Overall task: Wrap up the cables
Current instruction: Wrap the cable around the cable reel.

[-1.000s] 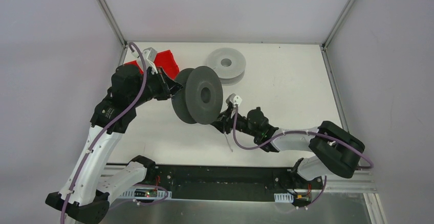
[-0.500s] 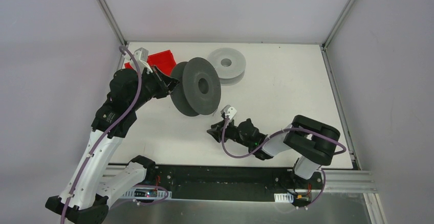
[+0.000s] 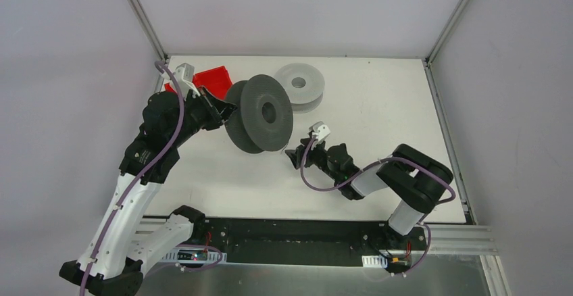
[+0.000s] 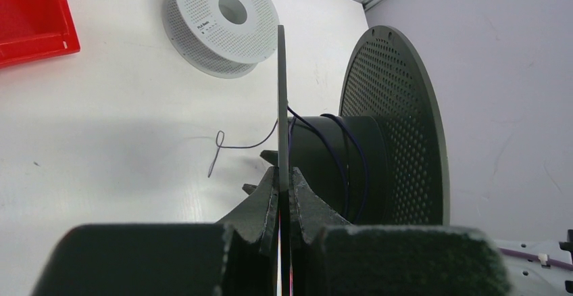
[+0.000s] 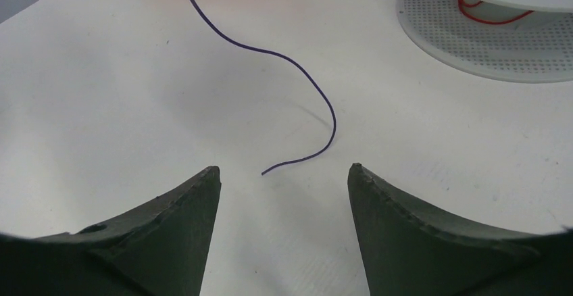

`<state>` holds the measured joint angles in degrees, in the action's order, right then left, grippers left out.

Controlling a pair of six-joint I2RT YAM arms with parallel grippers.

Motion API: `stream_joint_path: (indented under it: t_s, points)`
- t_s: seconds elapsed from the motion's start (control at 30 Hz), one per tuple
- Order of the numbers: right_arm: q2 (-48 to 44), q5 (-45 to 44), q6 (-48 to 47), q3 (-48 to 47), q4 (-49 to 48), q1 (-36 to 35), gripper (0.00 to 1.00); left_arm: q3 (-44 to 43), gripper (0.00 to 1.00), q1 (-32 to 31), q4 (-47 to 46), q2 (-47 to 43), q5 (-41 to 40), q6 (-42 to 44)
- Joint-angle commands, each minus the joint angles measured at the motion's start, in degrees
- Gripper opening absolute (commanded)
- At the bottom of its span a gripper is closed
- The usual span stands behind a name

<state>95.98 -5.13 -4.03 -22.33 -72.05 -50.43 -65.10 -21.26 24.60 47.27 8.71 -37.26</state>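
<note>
A dark grey spool (image 3: 260, 117) is held up in the air, tilted, over the table's left middle. My left gripper (image 4: 284, 174) is shut on the thin rim of its near flange (image 4: 281, 93). The cable (image 4: 338, 144), a thin dark purple wire, makes a few loose turns round the hub, and a curled tail (image 4: 219, 149) lies on the table. In the right wrist view the cable (image 5: 297, 66) snakes over the table and its free end lies just ahead of my right gripper (image 5: 284, 169). That gripper is open and holds nothing. From above, my right gripper (image 3: 292, 155) sits low, right of the spool.
A light grey spool (image 3: 299, 83) lies flat at the back, with red wire on its hub (image 5: 490, 13). A red bin (image 3: 211, 80) sits at the back left, behind my left arm. Metal frame posts (image 3: 442, 32) stand at the back corners.
My right gripper has opened wide and moved down toward the table. My left arm carried the spool a little back and left, then held still.
</note>
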Motion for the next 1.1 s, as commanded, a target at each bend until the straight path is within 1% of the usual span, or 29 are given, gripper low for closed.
stream_joint_path:
  t_s: [0.0, 0.07, 0.13, 0.37, 0.57, 0.7, 0.8, 0.83, 0.87, 0.93, 1.0, 1.03, 1.07]
  points:
    - [2.01, 9.35, -3.05, -3.81, -5.02, 2.74, 0.73, -3.96, 0.0, 0.51, -6.41, -1.78, 2.34, -3.53]
    - [3.29, 14.77, -2.54, -5.29, -5.04, 4.58, 0.74, -4.59, 0.0, 0.44, -6.41, -1.94, 2.66, -4.05]
    - [4.69, 17.38, -2.23, -6.94, -5.03, 5.66, 0.74, -5.04, 0.0, 0.41, -6.38, -1.93, 3.15, -4.5]
    - [10.33, 19.32, -0.23, -13.8, -4.57, 7.34, 0.75, -5.3, 0.0, 0.41, -6.41, -2.53, 3.63, -5.59]
    - [12.48, 16.31, 2.46, -17.14, -3.55, 7.61, 0.74, -5.95, 0.0, 0.46, -6.41, -2.79, 3.56, -6.31]
    - [14.47, 19.39, 6.98, -19.01, -4.97, 7.67, 0.73, -6.25, 0.0, 0.38, -6.41, -3.11, 3.05, -6.76]
    - [16.31, 19.37, 9.39, -19.66, -8.37, 7.65, 0.73, -6.68, 0.0, 0.45, -6.41, -3.17, 3.17, -6.89]
    - [16.85, 19.72, 9.99, -19.68, -9.47, 7.66, 0.69, -6.85, 0.0, 0.43, -6.41, -3.28, 3.1, -6.95]
    - [17.16, 20.41, 10.56, -19.68, -10.29, 7.77, 0.61, -6.94, 0.0, 0.47, -6.41, -3.45, 2.92, -6.84]
    - [17.3, 21.34, 12.11, -19.29, -10.86, 7.66, 0.35, -6.99, 0.0, 0.42, -6.41, -3.77, 1.86, -6.27]
    - [17.08, 21.21, 14.97, -17.08, -12.79, 7.7, 0.14, -6.7, 0.0, 0.42, -6.54, -4.15, -0.6, -5.61]
    - [16.71, 20.8, 16.89, -15.6, -14.47, 7.6, 0.05, -6.44, 0.0, 0.45, -7.01, -4.17, -1.53, -5.02]
    - [15.78, 20.62, 18.49, -14.18, -15.12, 7.35, 0.0, -6.42, 0.0, 0.51, -7.49, -3.86, -2.29, -4.53]
